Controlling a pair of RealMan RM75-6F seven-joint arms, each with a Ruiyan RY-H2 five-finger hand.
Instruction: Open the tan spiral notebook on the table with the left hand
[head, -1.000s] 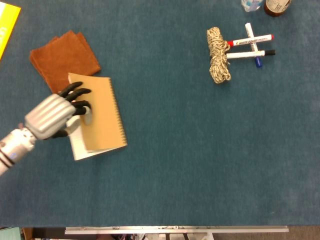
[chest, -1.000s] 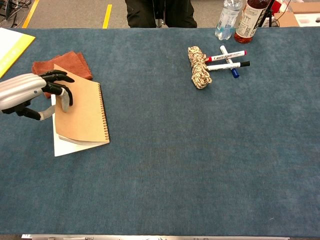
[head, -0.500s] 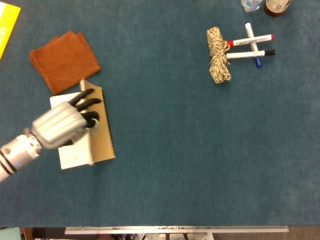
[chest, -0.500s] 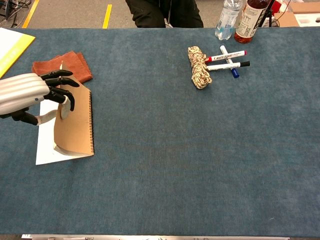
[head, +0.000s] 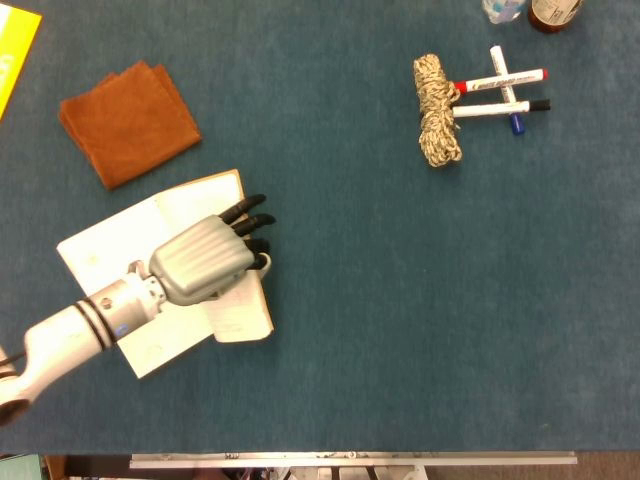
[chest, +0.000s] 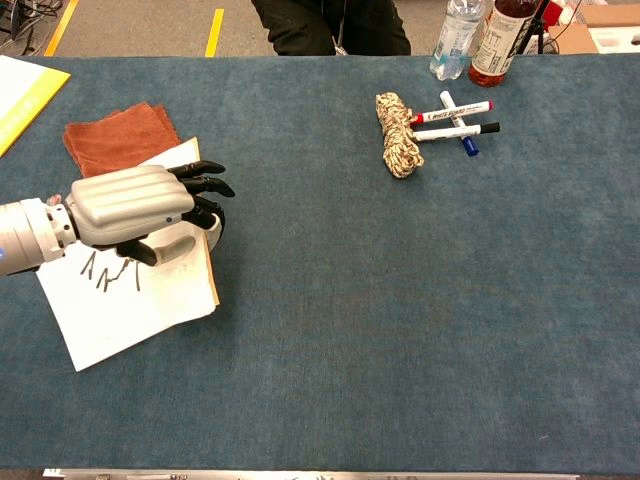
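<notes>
Near the table's left edge, the tan spiral notebook (head: 170, 290) lies open with its white pages up, just beside the brown cloth (head: 128, 120), while the left hand (head: 205, 260) rests over its right page, dark fingers (chest: 205, 185) pinching the page's edge.

— What can't you make out?
— The left hand (head: 210, 258) covers the notebook's (head: 180, 210) spiral.
— Anything cut off?
— Two bottles (head: 530, 10), the yellow sheet (head: 12, 50).
</notes>
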